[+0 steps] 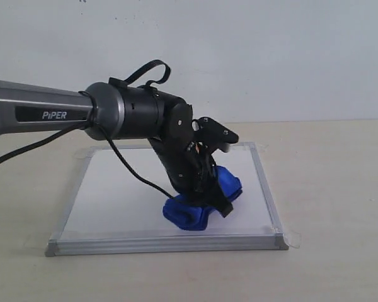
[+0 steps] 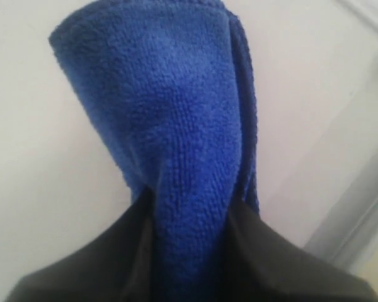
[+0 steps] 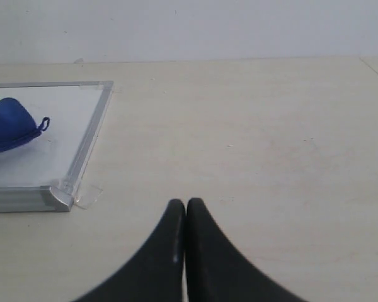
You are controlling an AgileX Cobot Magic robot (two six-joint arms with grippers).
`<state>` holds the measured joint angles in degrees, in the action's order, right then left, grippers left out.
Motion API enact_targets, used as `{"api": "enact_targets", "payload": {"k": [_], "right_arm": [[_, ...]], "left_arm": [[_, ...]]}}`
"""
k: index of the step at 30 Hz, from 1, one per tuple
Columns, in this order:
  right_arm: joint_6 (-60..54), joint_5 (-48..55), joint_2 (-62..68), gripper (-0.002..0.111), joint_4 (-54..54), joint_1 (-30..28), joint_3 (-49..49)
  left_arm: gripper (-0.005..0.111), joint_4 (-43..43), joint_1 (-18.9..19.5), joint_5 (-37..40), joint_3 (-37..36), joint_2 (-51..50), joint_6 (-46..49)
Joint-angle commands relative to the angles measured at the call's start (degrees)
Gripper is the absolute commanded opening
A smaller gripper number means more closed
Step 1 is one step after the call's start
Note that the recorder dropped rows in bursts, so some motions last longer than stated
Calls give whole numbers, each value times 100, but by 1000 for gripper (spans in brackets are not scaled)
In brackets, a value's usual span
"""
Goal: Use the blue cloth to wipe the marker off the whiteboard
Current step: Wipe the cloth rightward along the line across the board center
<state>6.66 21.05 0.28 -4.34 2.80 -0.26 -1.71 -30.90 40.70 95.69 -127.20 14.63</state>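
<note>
The whiteboard (image 1: 113,195) lies flat on the table, silver-framed. My left gripper (image 1: 205,189) presses down on its near right part, shut on the blue cloth (image 1: 189,212), which bunches under the fingers. In the left wrist view the blue cloth (image 2: 176,126) fills the middle, pinched between the two dark fingers (image 2: 107,264), with the whiteboard (image 2: 38,189) beneath. No marker line shows on the bare board; any under the cloth and arm is hidden. My right gripper (image 3: 186,204) hovers shut over the bare table, off the board's corner. The right wrist view catches the blue cloth (image 3: 9,123) on the whiteboard (image 3: 88,135).
The beige table (image 1: 327,189) spreads around the board, with a pale wall behind. Clear tape tabs (image 1: 293,239) hold the board's corners down. A black cable (image 1: 129,167) loops from the left arm over the board.
</note>
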Motion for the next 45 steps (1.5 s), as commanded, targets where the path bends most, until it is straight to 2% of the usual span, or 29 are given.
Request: {"api": "enact_targets", "payload": {"k": [1,10,14,20,32,35,38,43,45], "right_arm": [[6,-75,-28,0,-33,-45,26],[6,-75,-28,0,-33,-45,26],[6,-75,-28,0,-33,-45,26],[6,-75,-28,0,-33,-45,26],[6,-75,-28,0,-33,-45,26],[6,-75,-28,0,-33,-45,26],[6,-75,-28,0,-33,-45,26],[6,-75,-28,0,-33,-45,26],[6,-75,-28,0,-33,-45,26]], "left_arm": [[4,171,39,-837,-1,88,-76],[4,411,750,-1062,-11,-37,-778],[4,321,831,-986,-11,-179,-779],[4,112,480,-1106,-11,-416,-521],[4,34,-290,-730,-1,-408,-450],[4,83,-309,-716,-1,-306,-410],[4,440,-185,-655,-1,-238,-480],[4,645,309,-457,-1,-226,-548],[4,860,543,-477,-1,-226,-919]]}}
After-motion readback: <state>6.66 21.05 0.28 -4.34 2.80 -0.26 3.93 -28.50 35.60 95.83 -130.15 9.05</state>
